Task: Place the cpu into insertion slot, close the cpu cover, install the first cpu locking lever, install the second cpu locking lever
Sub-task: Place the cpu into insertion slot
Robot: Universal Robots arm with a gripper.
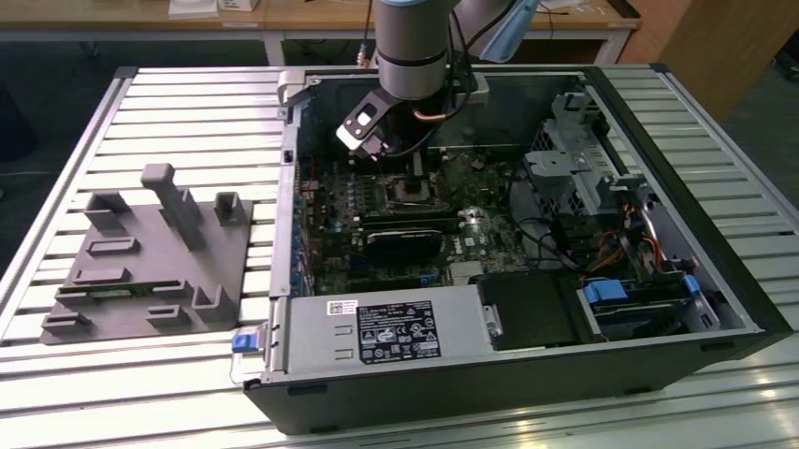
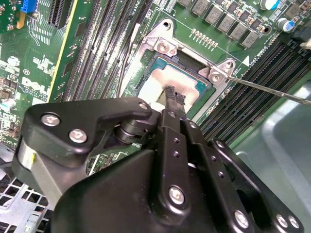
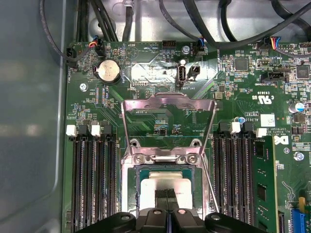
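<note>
One pale silvery square cpu (image 3: 155,184) seated in dark-centred, metal-rimmed insertion slot (image 3: 140,182); black gripper (image 3: 166,194) tips together on its face, probably pressing it flat; thin silvery cpu cover (image 3: 167,103) raised behind slot, giving access.

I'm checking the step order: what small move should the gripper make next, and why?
Probably lift the gripper straight up, clear of the cpu. The cpu appears to lie flat in the insertion slot, the shut fingertips sit at its face, and the cpu cover stands open, so the gripper seems to block its swing.
</note>
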